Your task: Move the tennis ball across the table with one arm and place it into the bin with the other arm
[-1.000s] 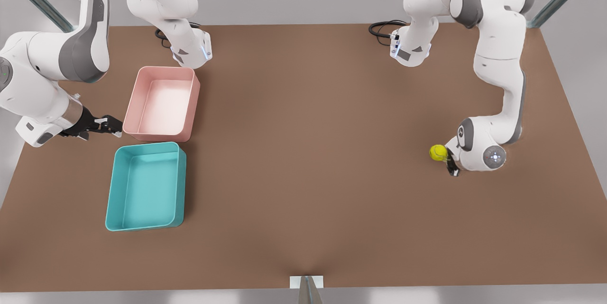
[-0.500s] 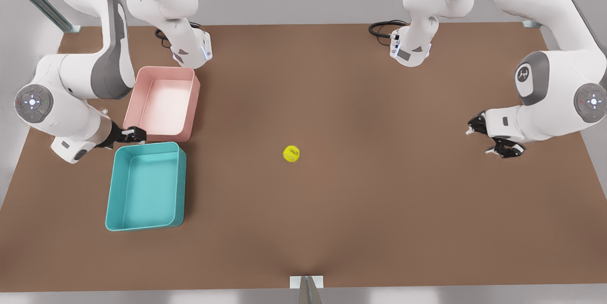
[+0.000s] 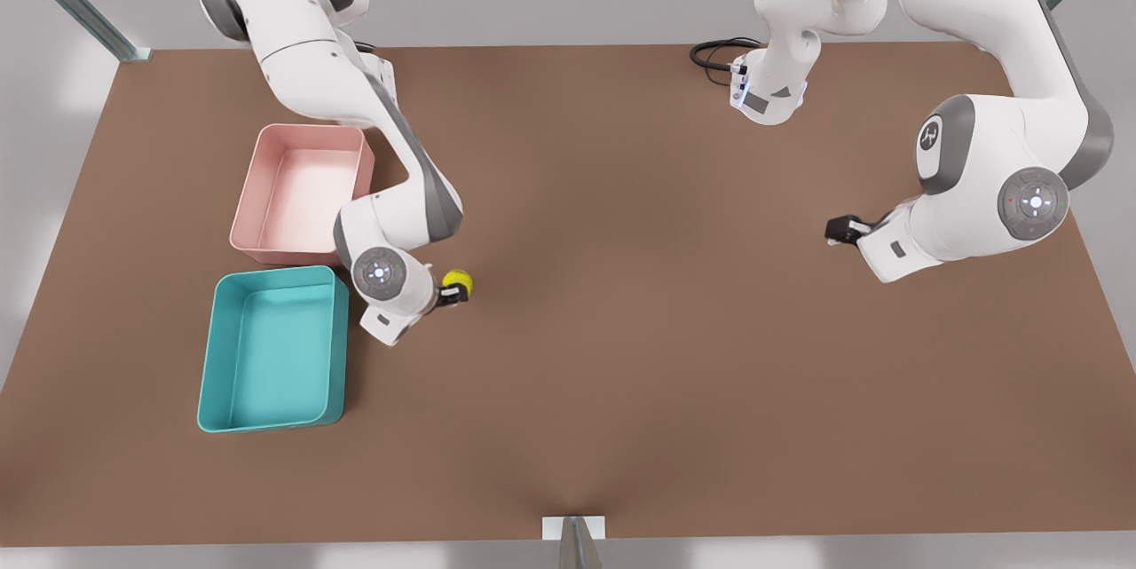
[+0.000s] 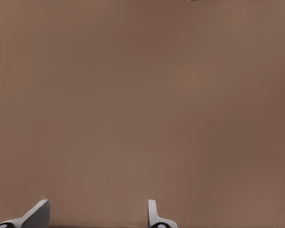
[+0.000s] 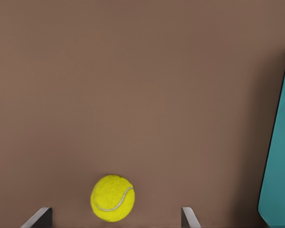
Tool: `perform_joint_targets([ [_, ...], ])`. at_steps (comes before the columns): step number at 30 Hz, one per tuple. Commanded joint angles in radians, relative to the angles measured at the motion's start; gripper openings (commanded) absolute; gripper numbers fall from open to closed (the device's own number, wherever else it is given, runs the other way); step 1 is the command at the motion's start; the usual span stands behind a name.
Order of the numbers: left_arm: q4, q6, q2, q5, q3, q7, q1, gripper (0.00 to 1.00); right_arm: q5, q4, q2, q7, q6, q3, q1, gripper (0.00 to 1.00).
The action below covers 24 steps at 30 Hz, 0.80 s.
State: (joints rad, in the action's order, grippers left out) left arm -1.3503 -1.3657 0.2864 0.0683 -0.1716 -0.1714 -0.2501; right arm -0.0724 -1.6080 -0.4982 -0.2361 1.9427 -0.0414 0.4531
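Note:
The tennis ball (image 3: 459, 281) rests on the brown table (image 3: 621, 356), just right of the teal bin (image 3: 275, 274) in the front view. My right gripper (image 3: 451, 291), on the arm at the front view's left, is low at the ball. In the right wrist view the ball (image 5: 112, 198) lies between the open fingers of the right gripper (image 5: 115, 217), touching neither. My left gripper (image 3: 843, 229) hovers at the front view's right, far from the ball. It is open over bare table in the left wrist view (image 4: 95, 213).
A pink bin (image 3: 306, 130) stands just behind the teal one, whose edge (image 5: 280, 180) appears in the right wrist view. Both arm bases and a black cable (image 3: 714, 50) sit at the table's far edge. A small bracket (image 3: 573, 528) is at the near edge.
The ball has rolled from mid-table toward the front view's left. My right arm swung out from beside the bins to the ball. My left gripper shifted slightly and turned.

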Motion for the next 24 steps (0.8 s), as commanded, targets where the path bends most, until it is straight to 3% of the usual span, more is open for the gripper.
perform_joint_targets([
  [1,0.000,0.011,-0.001,0.001,0.000,0.497,0.000,1.00,-0.010,-0.064,0.027,-0.374,0.169,0.000,0.006,1.00],
  [8,0.000,0.019,0.002,0.001,0.001,0.498,-0.003,1.00,-0.030,-0.282,0.082,-0.374,0.337,0.000,0.024,1.00],
  [24,0.000,0.033,0.004,0.002,0.003,0.498,-0.002,1.00,-0.027,-0.414,0.010,-0.370,0.472,0.008,0.047,1.00],
])
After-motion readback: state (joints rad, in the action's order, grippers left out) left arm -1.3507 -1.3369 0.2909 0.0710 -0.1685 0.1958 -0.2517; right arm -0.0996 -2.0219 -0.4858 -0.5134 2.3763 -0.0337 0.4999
